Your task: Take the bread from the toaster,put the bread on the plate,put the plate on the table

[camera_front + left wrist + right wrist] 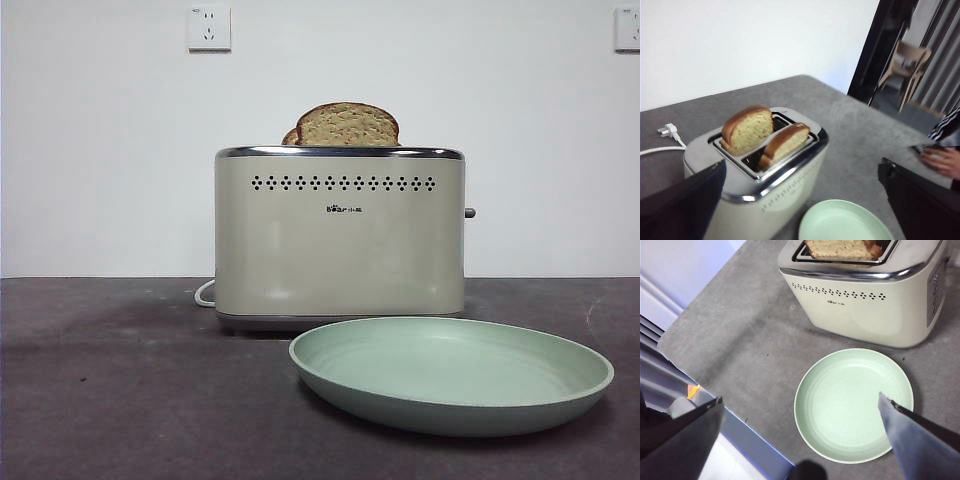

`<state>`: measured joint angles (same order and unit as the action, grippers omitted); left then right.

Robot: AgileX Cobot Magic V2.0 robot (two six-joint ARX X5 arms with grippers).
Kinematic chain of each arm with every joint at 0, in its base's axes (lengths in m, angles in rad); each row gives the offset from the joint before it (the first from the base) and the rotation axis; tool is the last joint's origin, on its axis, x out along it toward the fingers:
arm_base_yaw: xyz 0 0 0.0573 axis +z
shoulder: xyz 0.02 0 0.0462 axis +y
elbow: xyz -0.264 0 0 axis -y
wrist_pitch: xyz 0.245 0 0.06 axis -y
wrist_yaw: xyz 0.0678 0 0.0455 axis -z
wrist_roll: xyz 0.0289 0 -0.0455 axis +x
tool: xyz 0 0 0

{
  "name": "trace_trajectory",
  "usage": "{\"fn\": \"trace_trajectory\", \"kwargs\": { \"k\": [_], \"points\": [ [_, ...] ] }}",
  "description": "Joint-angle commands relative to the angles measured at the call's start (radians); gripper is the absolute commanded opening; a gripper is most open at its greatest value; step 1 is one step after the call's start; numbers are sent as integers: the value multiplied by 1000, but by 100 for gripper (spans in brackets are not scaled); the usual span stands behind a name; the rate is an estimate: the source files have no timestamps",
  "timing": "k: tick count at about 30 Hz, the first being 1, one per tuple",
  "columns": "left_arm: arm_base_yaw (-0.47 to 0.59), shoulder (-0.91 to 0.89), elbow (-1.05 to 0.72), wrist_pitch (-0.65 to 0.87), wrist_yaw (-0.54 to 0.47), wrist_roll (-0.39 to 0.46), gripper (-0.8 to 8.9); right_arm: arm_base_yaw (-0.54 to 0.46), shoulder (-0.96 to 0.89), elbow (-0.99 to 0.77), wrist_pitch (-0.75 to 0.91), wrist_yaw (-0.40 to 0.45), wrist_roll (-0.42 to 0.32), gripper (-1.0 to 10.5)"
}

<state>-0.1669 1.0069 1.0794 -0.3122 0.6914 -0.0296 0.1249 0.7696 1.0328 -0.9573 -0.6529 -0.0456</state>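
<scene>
the left gripper [800, 200] is spread wide and grasps nothing; its two black jaws rise at the lower corners of the left wrist view, above the toaster [757, 172] and well apart from it. the right gripper [800, 432] is likewise released, jaws far apart, hanging over the plate [854, 405] without touching it.

in the front view no arm shows. the toaster [340, 235] stands in the middle of the frame on the dark worktop [120, 400], chrome rim on top, a row of dot holes and a small dark logo on its cream face, a knob at its right side. the bread [347, 125] stands upright in a slot, its rounded crust above the rim; a narrower slice [785, 142] sits tilted in the other slot, mostly hidden in the front view.

the pale green plate [560, 385] lies flat on the worktop at lower right, just in front of the toaster, with nothing on it. a white cord [204, 293] trails from the toaster's left side, and its plug [669, 131] lies on the worktop.
</scene>
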Motion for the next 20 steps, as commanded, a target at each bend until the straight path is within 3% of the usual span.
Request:
{"fn": "trace_trajectory", "kwargs": {
  "k": [1, 8, 13, 20],
  "points": [
    [-58, 105, 53, 9, -51, 80, 530, 2, 8, 2, 4, 2, -4, 539],
    [-187, 354, 150, 167, -162, 109, 529, 2, 23, 2, 3, 5, -4, 539],
    [-237, 481, 160, 288, -172, 115, 528, 2, 23, 2, 3, 5, -4, 537],
    [-285, 599, 160, 349, -237, 216, 528, 2, 23, 2, 2, 5, -4, 537]
  ]
}}
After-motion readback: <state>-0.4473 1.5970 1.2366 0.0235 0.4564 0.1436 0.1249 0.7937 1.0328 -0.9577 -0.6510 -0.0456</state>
